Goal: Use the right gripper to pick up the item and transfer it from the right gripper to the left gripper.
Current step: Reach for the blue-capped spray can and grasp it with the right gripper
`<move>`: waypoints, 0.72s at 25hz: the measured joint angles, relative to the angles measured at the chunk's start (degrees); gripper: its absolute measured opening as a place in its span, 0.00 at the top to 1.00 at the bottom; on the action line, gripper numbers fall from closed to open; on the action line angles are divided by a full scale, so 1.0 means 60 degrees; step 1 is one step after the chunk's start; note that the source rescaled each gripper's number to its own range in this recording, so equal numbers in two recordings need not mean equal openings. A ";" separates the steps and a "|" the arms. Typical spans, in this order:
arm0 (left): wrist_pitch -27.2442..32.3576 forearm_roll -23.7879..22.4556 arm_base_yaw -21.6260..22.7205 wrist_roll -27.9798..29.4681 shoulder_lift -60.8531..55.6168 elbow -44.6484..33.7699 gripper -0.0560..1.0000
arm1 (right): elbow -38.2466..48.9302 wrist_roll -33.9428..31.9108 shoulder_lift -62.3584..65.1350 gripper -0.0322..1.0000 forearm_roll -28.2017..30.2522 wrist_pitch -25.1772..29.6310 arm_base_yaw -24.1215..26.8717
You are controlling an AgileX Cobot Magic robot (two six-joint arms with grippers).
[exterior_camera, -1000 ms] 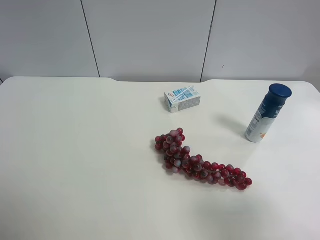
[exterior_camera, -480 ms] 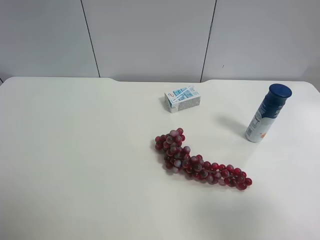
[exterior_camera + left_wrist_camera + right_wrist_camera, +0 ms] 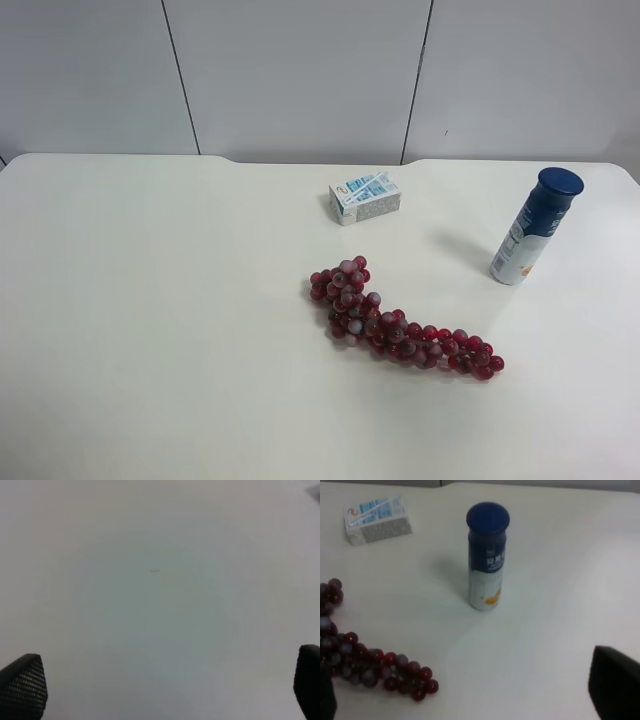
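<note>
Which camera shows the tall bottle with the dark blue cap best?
The right wrist view: the cylindrical blue-capped bottle stands large and central there, label readable. The exterior high view shows it whole but smaller. The left wrist view misses it.

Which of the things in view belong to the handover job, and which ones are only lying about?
For the job:
bottle
right gripper, open
left gripper, open

Only lying about:
grapes
carton
</note>
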State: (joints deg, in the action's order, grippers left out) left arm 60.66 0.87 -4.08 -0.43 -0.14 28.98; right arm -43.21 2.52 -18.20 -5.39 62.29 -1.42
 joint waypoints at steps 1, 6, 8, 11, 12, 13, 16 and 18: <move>0.0000 0.0000 0.0000 0.0000 0.0000 0.0000 0.00 | -0.0336 0.0000 -0.0563 0.00 0.0000 0.0000 0.0000; 0.0000 0.0000 0.0000 0.0000 0.0000 0.0000 0.00 | -0.2092 -0.0053 -0.3197 0.00 0.0000 0.0125 -0.0052; 0.0000 0.0000 0.0000 0.0000 0.0000 0.0000 0.00 | -0.2643 -0.0207 -0.4190 0.00 0.0000 0.0251 -0.0072; 0.0000 0.0000 0.0000 0.0000 0.0000 0.0000 0.00 | -0.3407 -0.0419 -0.5728 0.00 0.0000 0.0536 -0.0071; 0.0000 0.0000 0.0000 0.0000 0.0000 0.0000 0.00 | -0.3647 -0.0477 -0.6266 0.00 0.0000 0.0664 -0.0071; 0.0000 0.0000 0.0000 0.0000 0.0000 0.0000 0.00 | -0.3880 -0.0556 -0.6799 0.00 0.0000 0.0784 -0.0071; 0.0000 0.0000 0.0000 0.0000 0.0000 0.0000 0.00 | -0.4473 -0.0733 -0.8204 0.00 0.0000 0.1107 -0.0071; 0.0000 0.0000 0.0000 0.0000 0.0000 0.0000 0.00 | -0.4844 -0.0754 -0.8959 0.00 0.0000 0.1198 -0.0071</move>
State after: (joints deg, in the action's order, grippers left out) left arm 60.66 0.87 -4.08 -0.43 -0.14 28.98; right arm -72.28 -2.01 -71.96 -5.39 69.47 -1.85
